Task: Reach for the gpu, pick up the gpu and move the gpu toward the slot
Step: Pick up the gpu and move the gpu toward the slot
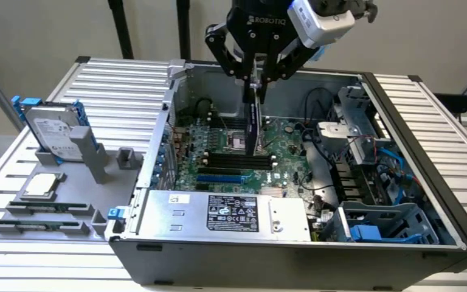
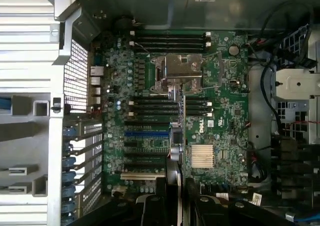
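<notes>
Gripper point(image 1: 255, 78) fingers are clamped on the top edge of the gpu point(image 1: 254, 121), which hangs edge-on and upright over the motherboard point(image 1: 286, 143) inside the open computer case point(image 1: 298, 255). Reaching and picking up look done. The card is above the board's middle, apparently clear of the blue expansion slot point(image 1: 219, 179), so part of the carry seems left.

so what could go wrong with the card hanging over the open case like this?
1. The gripper pinches the card by its top edge alone, so it may tilt or slip.
2. The card hangs edge-down above the motherboard; a skewed descent could hit the memory slots.
3. Loose cables nearby could snag.
</notes>
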`<state>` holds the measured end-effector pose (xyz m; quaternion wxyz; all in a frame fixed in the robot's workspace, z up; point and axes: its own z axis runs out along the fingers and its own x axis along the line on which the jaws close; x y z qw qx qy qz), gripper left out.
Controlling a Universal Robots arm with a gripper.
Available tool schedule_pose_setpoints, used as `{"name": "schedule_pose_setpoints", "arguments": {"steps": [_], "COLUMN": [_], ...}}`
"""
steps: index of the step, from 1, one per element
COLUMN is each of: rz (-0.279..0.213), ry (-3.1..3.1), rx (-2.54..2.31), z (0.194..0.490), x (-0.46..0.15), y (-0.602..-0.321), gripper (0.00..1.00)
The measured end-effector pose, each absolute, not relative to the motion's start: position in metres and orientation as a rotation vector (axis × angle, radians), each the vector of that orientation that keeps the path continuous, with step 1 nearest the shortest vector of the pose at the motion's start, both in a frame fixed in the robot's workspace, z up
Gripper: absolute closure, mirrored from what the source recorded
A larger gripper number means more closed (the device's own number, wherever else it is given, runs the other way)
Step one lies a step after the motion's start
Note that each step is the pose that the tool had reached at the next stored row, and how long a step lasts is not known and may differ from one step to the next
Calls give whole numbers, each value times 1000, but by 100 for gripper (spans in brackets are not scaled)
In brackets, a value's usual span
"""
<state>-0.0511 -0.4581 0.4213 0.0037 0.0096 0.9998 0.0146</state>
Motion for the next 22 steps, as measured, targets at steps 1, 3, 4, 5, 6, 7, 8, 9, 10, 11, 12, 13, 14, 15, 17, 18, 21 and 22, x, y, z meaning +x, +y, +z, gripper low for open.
{"name": "schedule_pose_setpoints", "arguments": {"steps": [1, 3, 4, 5, 6, 7, 8, 9, 10, 11, 12, 13, 14, 15, 17, 18, 21, 22], "rz": [46, 46, 46, 46, 46, 46, 46, 46, 46, 46, 46, 46, 46, 46, 46, 46, 46, 46], "ry": [3134, 3134, 3134, 3134, 3134, 3135, 3135, 3136, 3137, 3139, 3141, 3144, 3148, 3153, 3161, 3165, 3171, 3171], "rx": [30, 30, 30, 30, 29, 29, 29, 29, 28, 28, 27, 26, 25, 24, 21, 18, 11, 12], "z": [420, 416, 414, 413, 411, 410, 409, 407, 407, 406, 405, 405, 404, 404, 403, 403, 402, 402], "x": [-47, -42, -41, -40, -38, -37, -36, -35, -35, -34, -34, -33, -32, -31, -29, -27, -24, -24], "y": [-456, -453, -451, -450, -449, -447, -445, -444, -443, -442, -441, -441, -440, -440, -440, -440, -440, -440], "gripper": [74, 74, 74, 74, 74, 74, 74, 74, 74, 74, 74, 74, 74, 74, 74, 74, 74, 74]}}
